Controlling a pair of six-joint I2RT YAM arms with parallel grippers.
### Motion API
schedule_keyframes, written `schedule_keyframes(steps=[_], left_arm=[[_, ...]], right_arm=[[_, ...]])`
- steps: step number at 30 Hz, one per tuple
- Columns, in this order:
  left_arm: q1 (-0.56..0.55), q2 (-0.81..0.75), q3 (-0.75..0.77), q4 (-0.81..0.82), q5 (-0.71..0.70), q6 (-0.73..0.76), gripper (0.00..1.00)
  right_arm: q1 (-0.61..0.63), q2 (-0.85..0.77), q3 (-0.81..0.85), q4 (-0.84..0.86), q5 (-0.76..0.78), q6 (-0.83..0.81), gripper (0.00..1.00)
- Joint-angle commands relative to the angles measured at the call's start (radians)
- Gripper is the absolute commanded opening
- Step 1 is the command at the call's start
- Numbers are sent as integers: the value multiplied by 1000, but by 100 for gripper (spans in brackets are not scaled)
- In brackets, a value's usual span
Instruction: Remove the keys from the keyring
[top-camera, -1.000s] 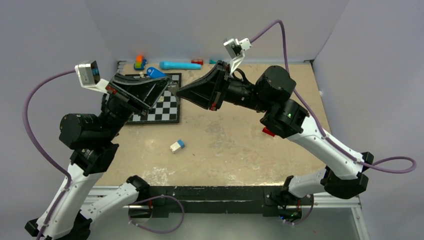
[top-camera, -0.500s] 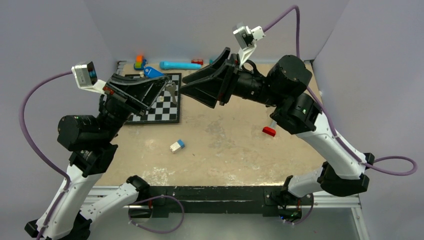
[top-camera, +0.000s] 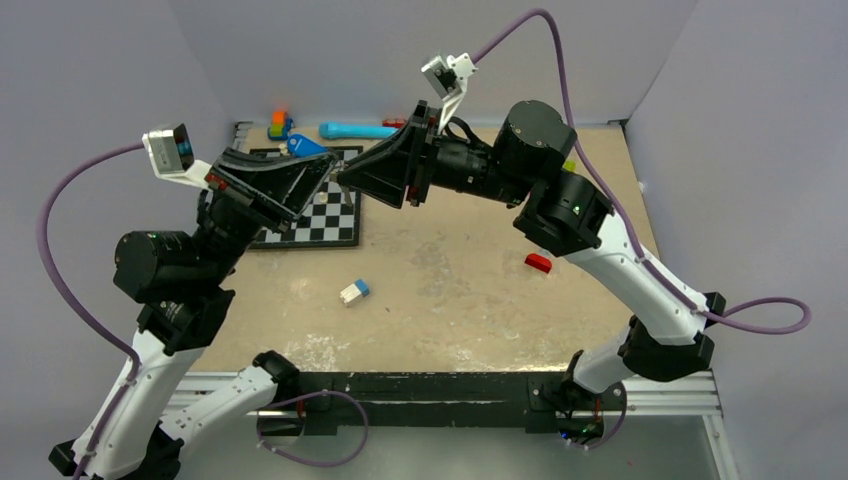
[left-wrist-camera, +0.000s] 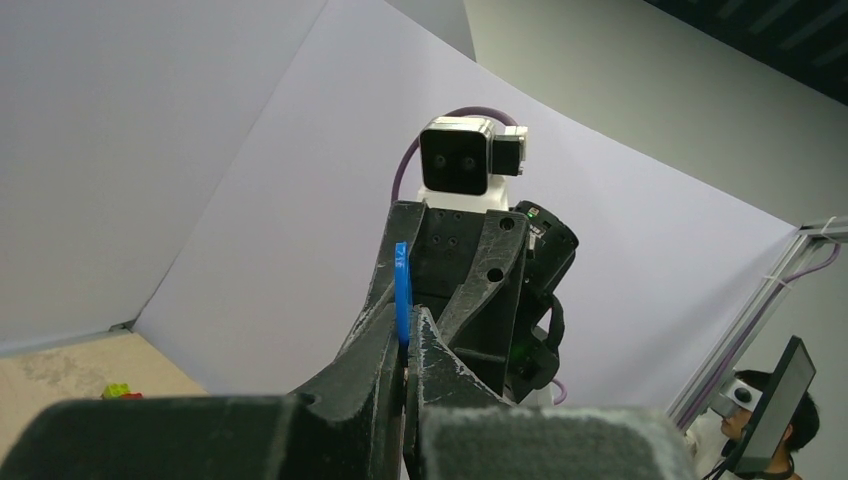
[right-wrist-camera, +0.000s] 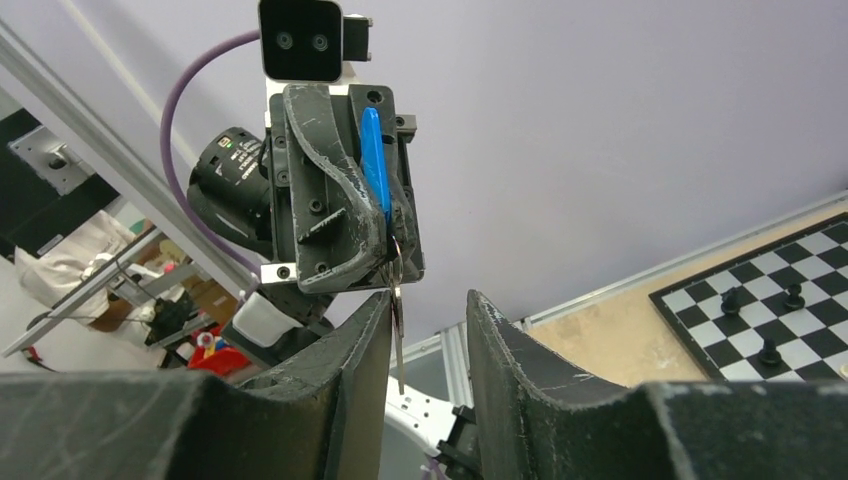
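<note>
The keyring's tag is flat blue plastic. It stands on edge, up in the air, pinched in the left gripper (left-wrist-camera: 403, 335). The thin silver key (right-wrist-camera: 397, 300) hangs straight down under it, in the wide gap between the fingers of the right gripper (right-wrist-camera: 428, 318).

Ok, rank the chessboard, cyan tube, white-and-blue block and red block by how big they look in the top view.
1. chessboard, though partly covered
2. cyan tube
3. white-and-blue block and red block: too alike to rank
</note>
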Motion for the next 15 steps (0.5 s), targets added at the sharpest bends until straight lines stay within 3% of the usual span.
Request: schedule_keyframes(steps=[1, 15], left_arm=[[-1, -9, 15, 26, 15, -12, 0], [-1, -5, 22, 24, 22, -9, 0]], right_arm=[[1, -11, 51, 18, 15, -14, 36], [0, -17, 29, 72, -22, -4, 27]])
